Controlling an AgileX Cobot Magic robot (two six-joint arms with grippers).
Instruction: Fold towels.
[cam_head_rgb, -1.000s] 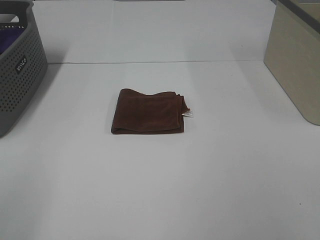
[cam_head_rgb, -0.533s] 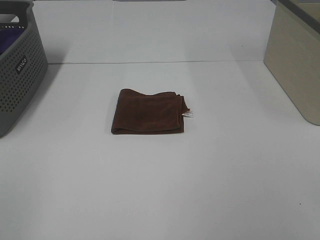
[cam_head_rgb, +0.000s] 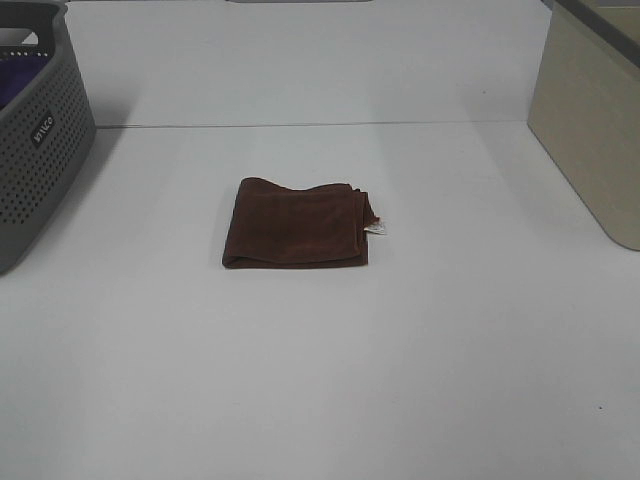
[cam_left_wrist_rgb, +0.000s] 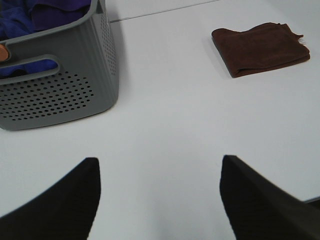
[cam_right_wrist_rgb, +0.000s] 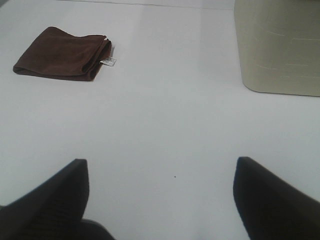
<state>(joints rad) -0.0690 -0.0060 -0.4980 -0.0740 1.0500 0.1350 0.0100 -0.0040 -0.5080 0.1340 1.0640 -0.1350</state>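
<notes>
Both tools sit back from the work: the left gripper (cam_left_wrist_rgb: 157, 200) and right gripper (cam_right_wrist_rgb: 160, 200) each show 2 fingers spread wide, holding nothing, high over the bare table (cam_head_rgb: 320, 380). The towel (cam_head_rgb: 297, 224) lies well ahead of both, between them, apart from either, already folded into a compact layered rectangle with its white tag (cam_head_rgb: 376, 229) poking out on the right gripper's side. That fold looks finished. The grey basket (cam_left_wrist_rgb: 75, 95) near the left gripper holds purple cloth (cam_left_wrist_rgb: 45, 10), probably still unfolded. The beige bin's (cam_right_wrist_rgb: 280, 45) contents are hidden.
</notes>
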